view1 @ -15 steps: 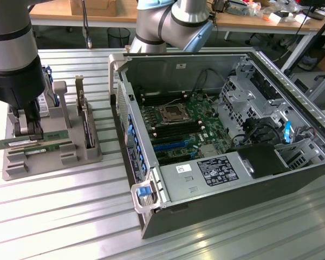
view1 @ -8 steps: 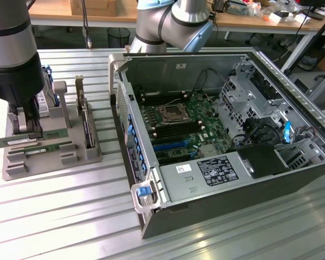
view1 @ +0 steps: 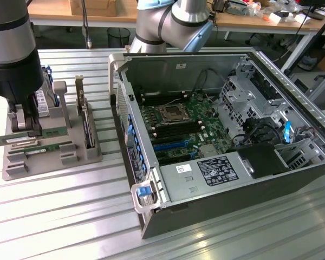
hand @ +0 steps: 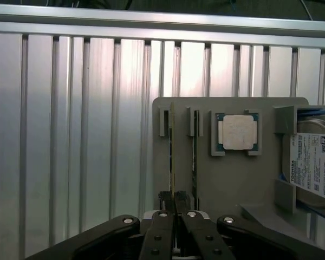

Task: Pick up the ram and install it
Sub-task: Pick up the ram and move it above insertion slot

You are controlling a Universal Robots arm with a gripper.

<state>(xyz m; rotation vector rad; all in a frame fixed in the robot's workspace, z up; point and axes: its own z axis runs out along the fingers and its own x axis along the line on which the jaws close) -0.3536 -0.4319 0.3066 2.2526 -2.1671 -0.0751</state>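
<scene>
ram (view1: 54,132) | long thin green stick | standing on its long edge | pinched mid-length by gripper (hand: 173,200)

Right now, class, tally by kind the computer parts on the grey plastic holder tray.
Long thin green ram stick: 1
Upright expansion card with metal bracket: 1
Square silver processor chip: 1
White-labelled metal hard drive: 1
Total: 4

Ribbed aluminium table (view1: 59,216); wooden desk (view1: 54,13) behind, black bin (view1: 118,38) below it.

Case wall (view1: 131,146) is blocking gripper (view1: 27,130) from motherboard (view1: 184,122); expansion card (view1: 85,116) is crowding the gap; front table (view1: 59,216) is lying open.
</scene>
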